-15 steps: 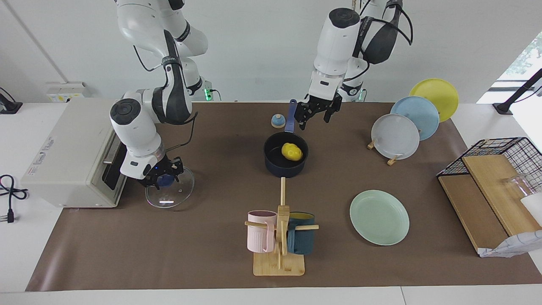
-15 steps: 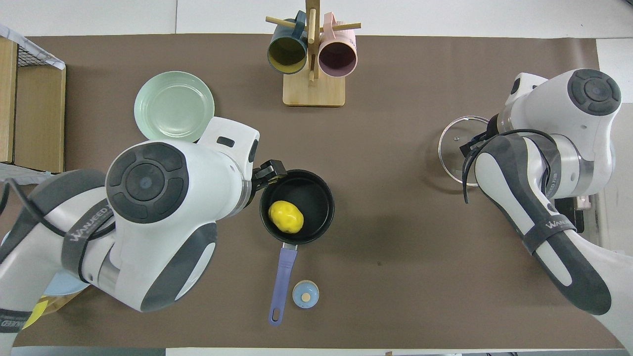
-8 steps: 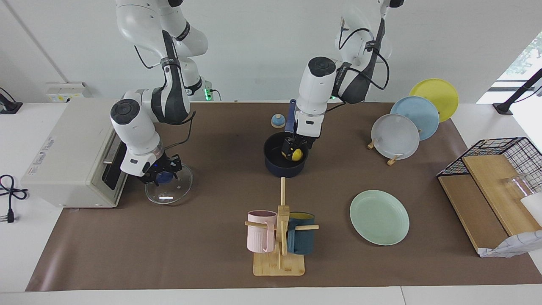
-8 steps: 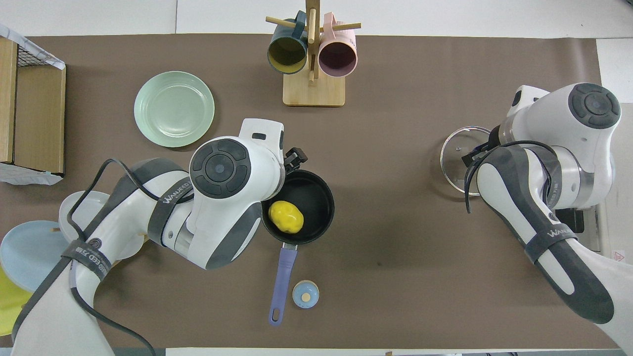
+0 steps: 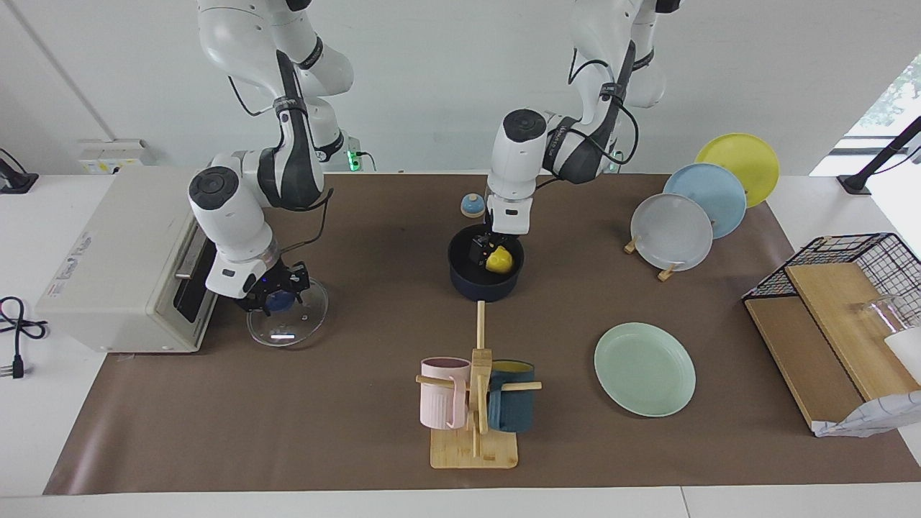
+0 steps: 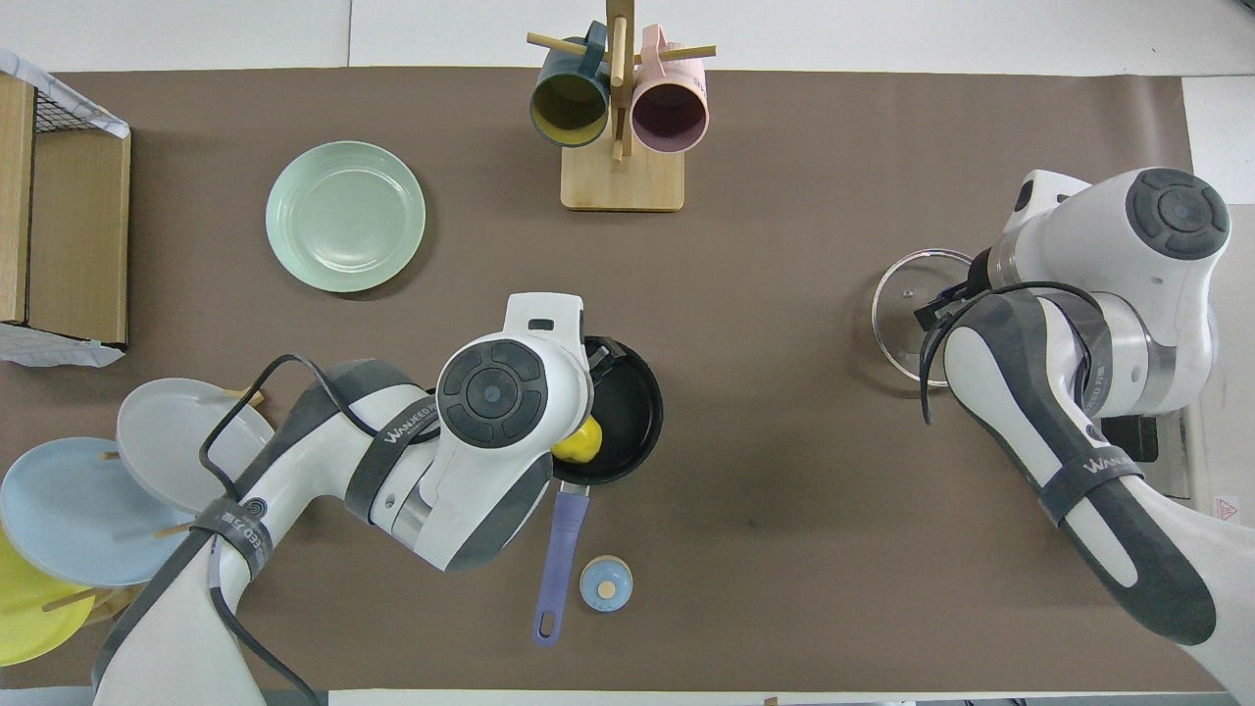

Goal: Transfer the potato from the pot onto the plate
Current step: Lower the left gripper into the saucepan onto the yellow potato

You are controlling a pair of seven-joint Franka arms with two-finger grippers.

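My left fingers (image 5: 489, 255) hang apart inside the dark navy round saucepan (image 5: 460, 277), flanking the small bright yellow oval potato (image 5: 499, 260). I should settle lower and centre before squeezing, or it may roll. My right fingers (image 5: 277, 296) grip the glass lid (image 5: 306, 324).

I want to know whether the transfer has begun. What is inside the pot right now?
The pot holds the potato, with the left gripper lowered over it; part of the potato is covered by that gripper.

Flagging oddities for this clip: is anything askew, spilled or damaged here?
Nothing stands out. The potato lies in the upright pot, the mint plate lies flat and bare, and the glass lid hangs from the right gripper by the toaster oven. No spills or damage show.
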